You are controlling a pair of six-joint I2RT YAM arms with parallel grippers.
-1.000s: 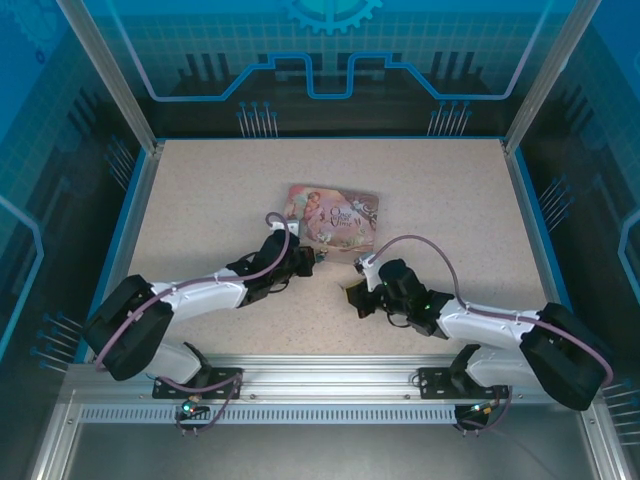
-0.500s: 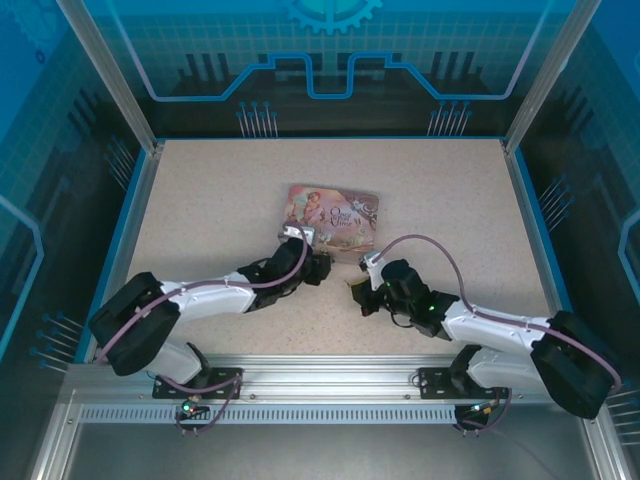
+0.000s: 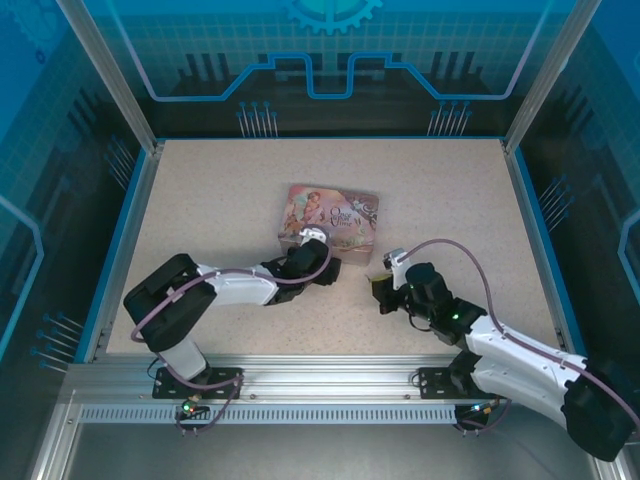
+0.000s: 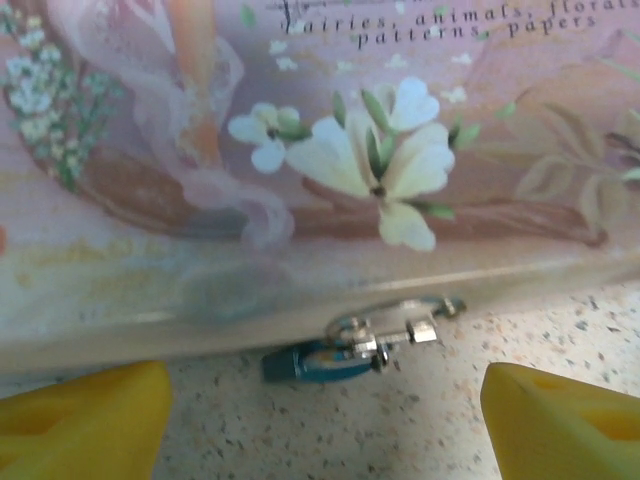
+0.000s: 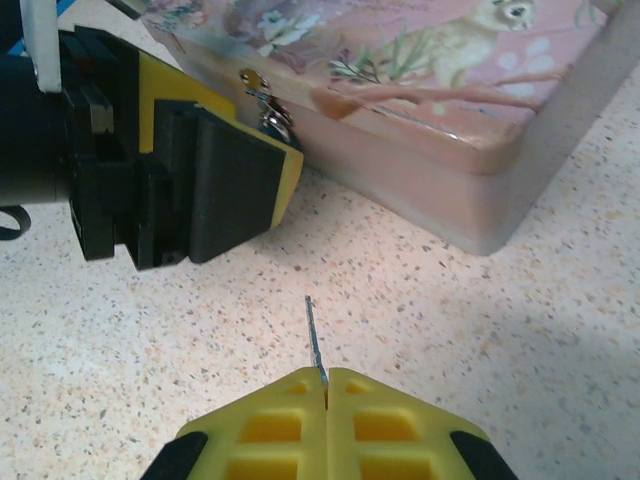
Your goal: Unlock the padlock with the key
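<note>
Speckled table underneath, with two white arms reaching in from the near edge toward its middle. Pink illustrated tin lying flat just beyond both wrists.

Left gripper parked right at the tin's near wall, jaws spread wide and holding nothing. Yellow fingertips low by the table, one to each side of the lock, neither touching it. Right gripper a little way off to the right, near the tin's corner, fingers pressed together and pinching the key.

Padlock hanging above the table, against the tin's near wall, blue body to the left, thin silvery shackle to the right, seemingly hooked through a small clasp there. Impossible to tell from here whether snapped shut.

Key a thin dark blade poking out past the right fingertips, pointing toward the left gripper and the tin, apart from the lock, with bare table between.

By judgement, somewhere short of halfway: key in hand, lock bracketed but not gripped, nothing inserted. Left to do: close on the lock body to steady it, bring the blade across, line it up with the lock, insert, turn, free the shackle. Probably the fiddly part: aligning so small a blade with so small a lock hanging against the tin.
</note>
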